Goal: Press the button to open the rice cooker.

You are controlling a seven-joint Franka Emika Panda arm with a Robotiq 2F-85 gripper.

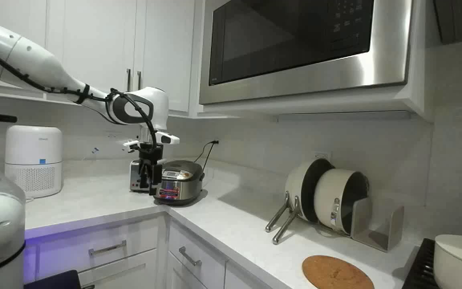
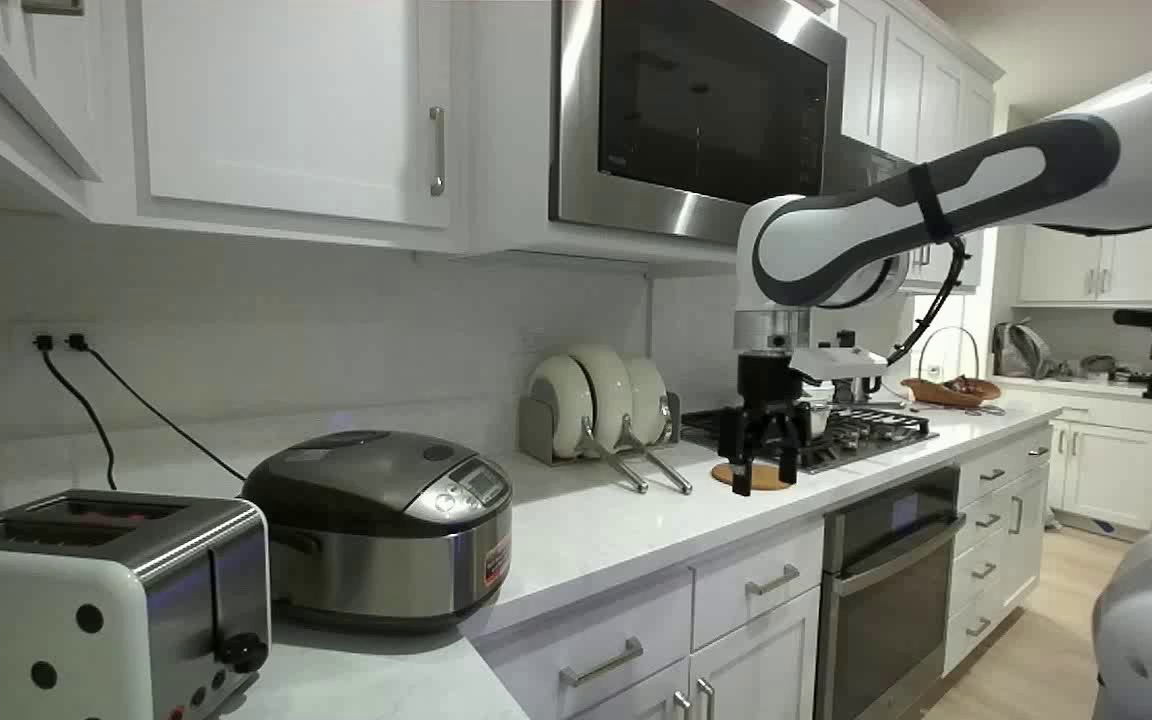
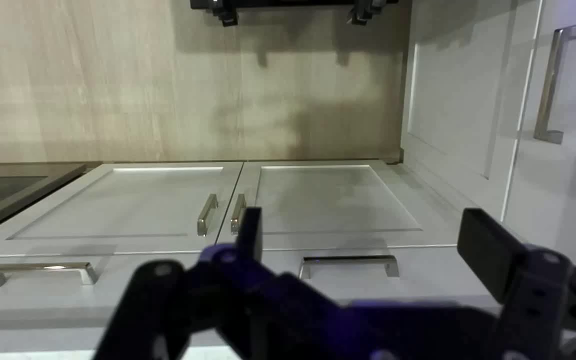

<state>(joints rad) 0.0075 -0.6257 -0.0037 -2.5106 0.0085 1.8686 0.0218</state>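
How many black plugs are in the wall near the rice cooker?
2. In an exterior view, they sit side by side: the left plug and the right plug, higher than the toaster. Any behind the rice cooker would be hidden.

The white countertop (image 1: 251,228) carries the rice cooker (image 2: 376,540), toaster (image 2: 46,625), white appliance (image 1: 33,160), pan rack (image 1: 396,226) and a mat (image 1: 337,273), probably cork.

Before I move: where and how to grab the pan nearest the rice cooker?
By the middle of its metal handle, probably from the front and above, open hand straddling it. The pan stands on edge in the rack, its handle sloping out and down over the counter. A second handle alongside may limit clearance.
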